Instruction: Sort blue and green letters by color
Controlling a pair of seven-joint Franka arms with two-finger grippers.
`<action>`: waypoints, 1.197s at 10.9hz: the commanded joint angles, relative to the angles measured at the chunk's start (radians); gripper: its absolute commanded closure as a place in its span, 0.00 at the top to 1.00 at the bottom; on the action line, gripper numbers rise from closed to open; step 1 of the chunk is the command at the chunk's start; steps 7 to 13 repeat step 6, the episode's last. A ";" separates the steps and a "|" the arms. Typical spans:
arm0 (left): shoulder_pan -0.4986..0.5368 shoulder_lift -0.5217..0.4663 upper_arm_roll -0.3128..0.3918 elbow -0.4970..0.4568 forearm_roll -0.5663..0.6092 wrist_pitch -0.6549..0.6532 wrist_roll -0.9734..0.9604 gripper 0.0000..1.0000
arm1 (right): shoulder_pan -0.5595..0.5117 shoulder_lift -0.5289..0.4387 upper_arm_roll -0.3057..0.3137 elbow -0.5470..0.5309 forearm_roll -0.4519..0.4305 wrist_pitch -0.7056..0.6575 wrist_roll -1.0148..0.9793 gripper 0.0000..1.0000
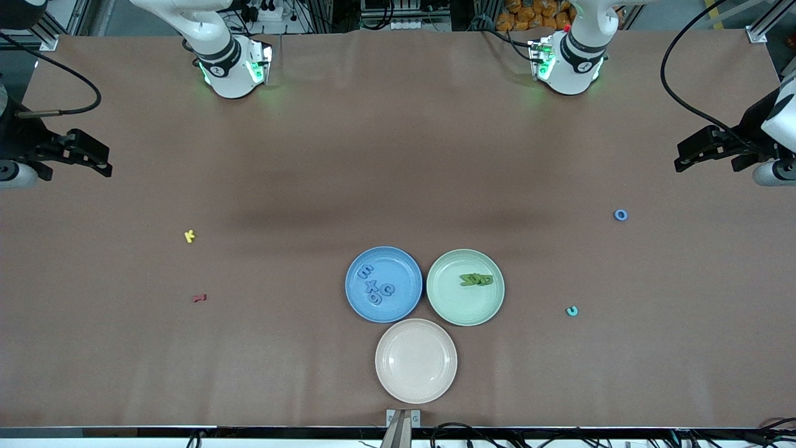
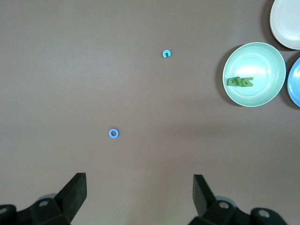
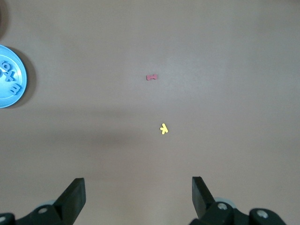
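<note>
on brown tabletop point(image 1: 398, 155), three plates point(image 1: 416, 361)

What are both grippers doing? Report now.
Left gripper: open, empty, over bare table near the blue O.
Right gripper: open, empty, over bare table.

Both arms: glossy white shells w/ black joint bands. Right arm base point(image 1: 233, 65) & left arm base point(image 1: 569, 62) each carry a small dark mark on the band & a green status glow spilling onto the brown table point(image 1: 398, 155) beside them. Black cables loop from each wrist. Right gripper point(image 1: 87, 158) & left gripper point(image 1: 699, 149): matte black, blocky wedge fingers point(image 2: 75, 190); silver screw heads on finger mounts.
</note>
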 commanded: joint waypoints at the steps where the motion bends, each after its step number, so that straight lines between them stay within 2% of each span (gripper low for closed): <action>1: 0.001 -0.001 0.002 0.001 -0.019 0.007 0.025 1.00 | -0.022 0.000 0.000 0.043 0.019 -0.013 -0.077 1.00; 13: -0.002 0.002 0.002 0.000 -0.020 0.011 0.027 1.00 | -0.031 -0.001 -0.003 0.043 0.004 -0.008 -0.086 1.00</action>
